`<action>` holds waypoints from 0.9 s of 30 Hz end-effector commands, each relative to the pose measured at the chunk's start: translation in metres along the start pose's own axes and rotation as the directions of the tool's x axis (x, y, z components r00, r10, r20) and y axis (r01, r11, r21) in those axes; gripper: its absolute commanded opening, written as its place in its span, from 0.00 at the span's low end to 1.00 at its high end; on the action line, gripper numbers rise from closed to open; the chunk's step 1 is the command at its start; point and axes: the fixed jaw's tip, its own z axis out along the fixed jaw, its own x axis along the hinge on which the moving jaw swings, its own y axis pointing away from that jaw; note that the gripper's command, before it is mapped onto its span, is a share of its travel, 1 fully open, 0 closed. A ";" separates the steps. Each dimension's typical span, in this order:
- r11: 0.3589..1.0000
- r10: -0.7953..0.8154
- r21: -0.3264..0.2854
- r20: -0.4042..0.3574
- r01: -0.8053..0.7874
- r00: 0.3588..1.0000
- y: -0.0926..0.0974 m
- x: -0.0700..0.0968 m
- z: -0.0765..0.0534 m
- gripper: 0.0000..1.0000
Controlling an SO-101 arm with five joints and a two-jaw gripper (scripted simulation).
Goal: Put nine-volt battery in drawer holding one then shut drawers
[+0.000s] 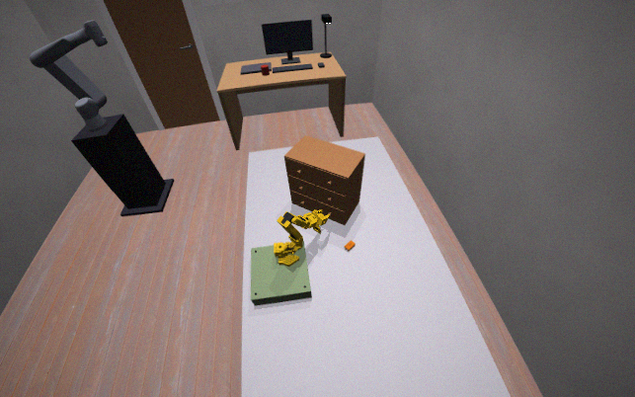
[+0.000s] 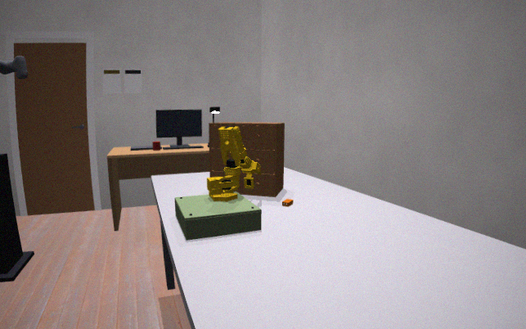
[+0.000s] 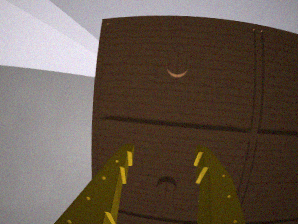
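The brown chest of drawers [image 1: 325, 178] stands on the white table with all its drawers shut; it also shows in the side view [image 2: 253, 157]. The orange nine-volt battery [image 1: 350, 245] lies on the table in front of the chest, to the right of the arm, and shows in the side view too [image 2: 287, 202]. My gripper [image 1: 326, 217] hangs close to the chest's front on its lower right side. In the wrist view the chest's front [image 3: 186, 129] fills most of the frame. The fingers stand apart and empty, either side of a small drawer handle [image 3: 165, 180]. Another handle [image 3: 176, 74] is above it.
The arm stands on a green base block [image 1: 279, 277] near the table's left edge. Off the table are a desk with a monitor [image 1: 285, 69], a door and a grey arm on a black pedestal [image 1: 118, 163].
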 end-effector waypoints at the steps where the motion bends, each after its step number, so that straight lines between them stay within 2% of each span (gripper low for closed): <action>1: 1.000 -0.003 0.009 -0.054 0.003 0.999 -0.003 0.013 0.004 0.21; 4: 1.000 -0.002 0.012 -0.085 0.003 0.996 -0.003 0.022 0.006 0.21; 10: 1.000 -0.002 0.014 -0.085 0.004 0.996 -0.004 0.022 0.006 0.21; 12: 1.000 -0.002 0.014 -0.090 0.004 0.996 -0.004 0.020 0.011 0.21; 17: 1.000 -0.003 0.014 -0.051 0.004 0.999 -0.004 -0.003 0.019 0.21; 23: 1.000 -0.004 0.015 -0.001 0.004 1.000 -0.005 -0.032 0.023 0.21; 27: 1.000 -0.003 0.015 -0.020 0.004 1.000 -0.005 -0.032 0.023 0.21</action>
